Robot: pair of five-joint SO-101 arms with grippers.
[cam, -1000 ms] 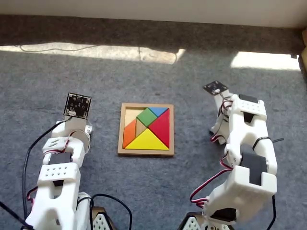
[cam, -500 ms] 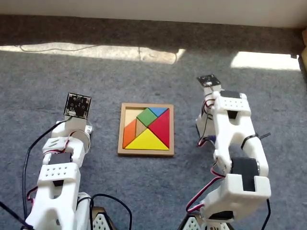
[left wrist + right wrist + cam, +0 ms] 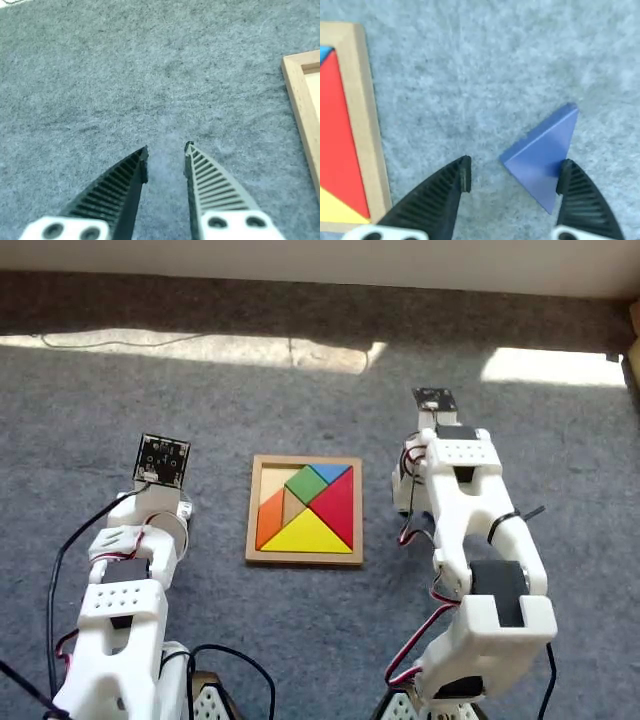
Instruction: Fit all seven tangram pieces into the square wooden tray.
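Note:
The square wooden tray (image 3: 305,559) lies on the grey carpet between the arms. It holds a green piece (image 3: 305,483), a light blue one (image 3: 330,472), a red triangle (image 3: 337,505), a yellow triangle (image 3: 305,533), an orange piece (image 3: 270,520) and a tan one (image 3: 292,508). Its far-left corner (image 3: 271,478) is bare wood. A dark blue triangle (image 3: 543,150) lies on the carpet just right of the tray rim (image 3: 367,125). My right gripper (image 3: 515,175) is open and straddles it, with one finger (image 3: 567,177) touching its edge. My left gripper (image 3: 165,148) is open over bare carpet, left of the tray corner (image 3: 298,95).
Sunlit patches (image 3: 200,348) cross the carpet at the back, with a thin cable (image 3: 90,340) at the far left. The right arm (image 3: 460,490) covers the carpet right of the tray. The left arm (image 3: 140,540) stands a hand's width left of the tray.
The right arm has swung left toward the tray over the last second. The left arm and the pieces in the tray have not moved.

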